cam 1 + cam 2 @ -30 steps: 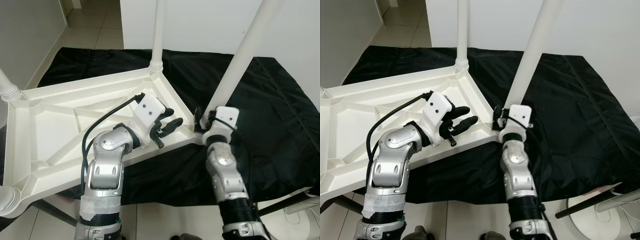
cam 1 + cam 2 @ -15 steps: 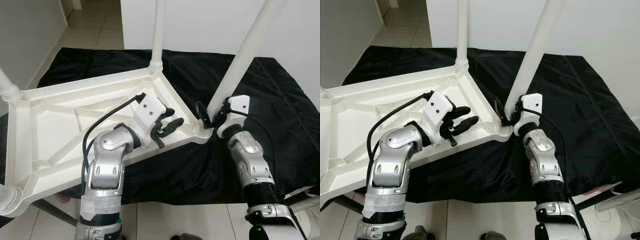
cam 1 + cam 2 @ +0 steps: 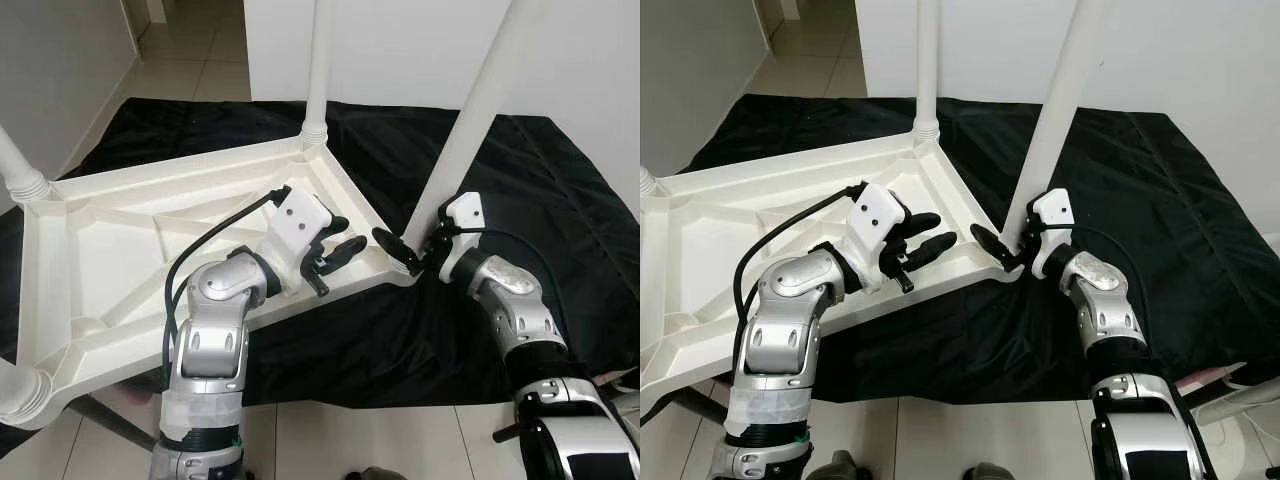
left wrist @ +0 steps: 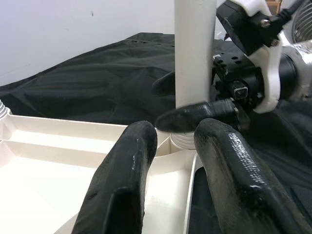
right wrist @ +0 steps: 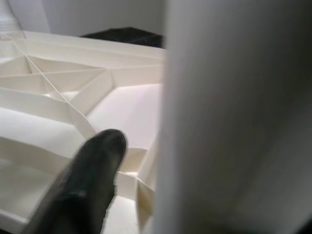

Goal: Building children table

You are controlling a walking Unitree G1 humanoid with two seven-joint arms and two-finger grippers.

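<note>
A white plastic children's table (image 3: pixel 150 250) lies upside down on a black cloth, ribbed underside up. White legs stand at its corners: a far leg (image 3: pixel 318 70), a left leg (image 3: pixel 18 170) and the near right leg (image 3: pixel 468 130). My right gripper (image 3: pixel 405 245) is at the base of that near right leg, one black finger (image 4: pixel 195 117) in front of it and the other behind, open around it. My left gripper (image 3: pixel 335 248) hovers over the table's inner rim a hand's width left, fingers (image 4: pixel 122 180) open, holding nothing.
The black cloth (image 3: pixel 540 180) covers a raised work surface under and to the right of the table. A white wall (image 3: pixel 1200 50) rises behind. Tiled floor (image 3: pixel 300 440) runs along the near edge, and a white object (image 3: pixel 1240 400) lies at the lower right.
My right forearm has swung from below the leg out to the right, and the gripper has turned round the leg's base. The left arm has stayed put.
</note>
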